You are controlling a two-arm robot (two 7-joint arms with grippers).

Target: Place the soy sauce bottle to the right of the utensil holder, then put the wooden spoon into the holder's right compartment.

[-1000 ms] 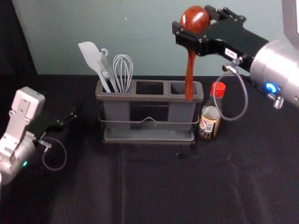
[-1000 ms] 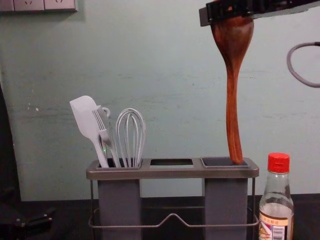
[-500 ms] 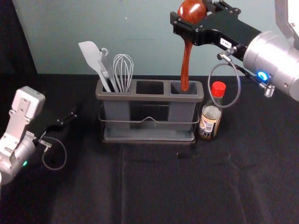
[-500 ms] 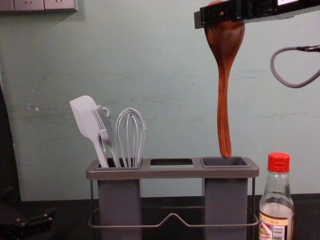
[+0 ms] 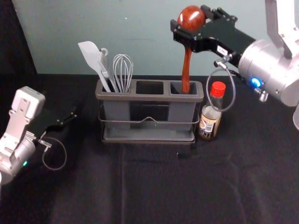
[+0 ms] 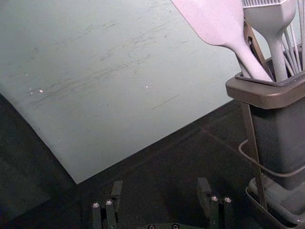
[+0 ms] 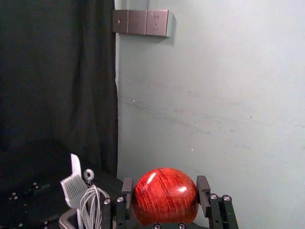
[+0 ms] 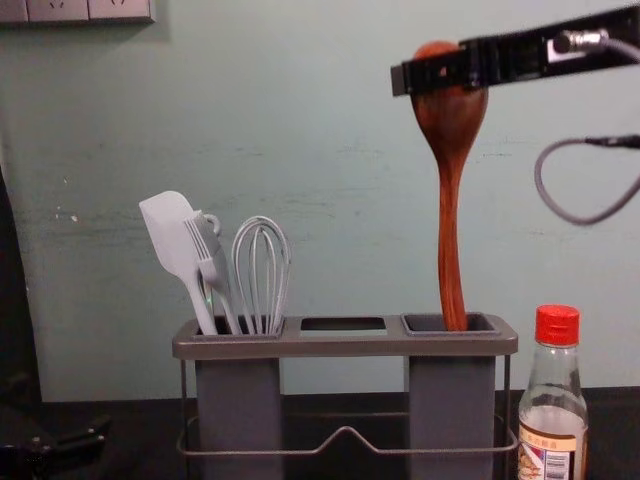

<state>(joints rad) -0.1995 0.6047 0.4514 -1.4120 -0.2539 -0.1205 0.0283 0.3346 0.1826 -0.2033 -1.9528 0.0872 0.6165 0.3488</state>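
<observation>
Right hand (image 5: 189,19): high over the right end of the holder, coming in from my right; my two fingers pinch the round bowl of the wooden spoon (image 8: 450,210), one on each side.
Wooden spoon: hangs almost upright, bowl up and handle down, a slight curve along the handle.
Handle tip (image 8: 454,322): at the mouth of the right compartment (image 8: 452,400), within its opening; how deep it reaches, I cannot tell.
Utensil holder (image 5: 140,98): upright on the black-clothed tabletop (image 5: 182,186), with a thin wire rail (image 8: 300,452) around it and a shallow tray (image 5: 145,135) at the bottom.
Middle opening (image 8: 343,324): between the right compartment and the left compartment (image 8: 238,400).
Left compartment: carries a pale spatula (image 8: 170,235), a brush (image 8: 205,250) and a whisk (image 8: 262,270), all with their heads up.
Soy sauce bottle (image 5: 209,122): standing upright just beside the holder on its right, red cap (image 5: 218,88) on; whether they touch, I cannot tell.
Left hand (image 5: 65,120): parked low, to the left of the holder; my left wrist view shows its two fingers spread well apart.
Behind: a pale grey-green wall (image 5: 140,37) with switch boxes (image 7: 143,22), and a black curtain (image 7: 57,71).
</observation>
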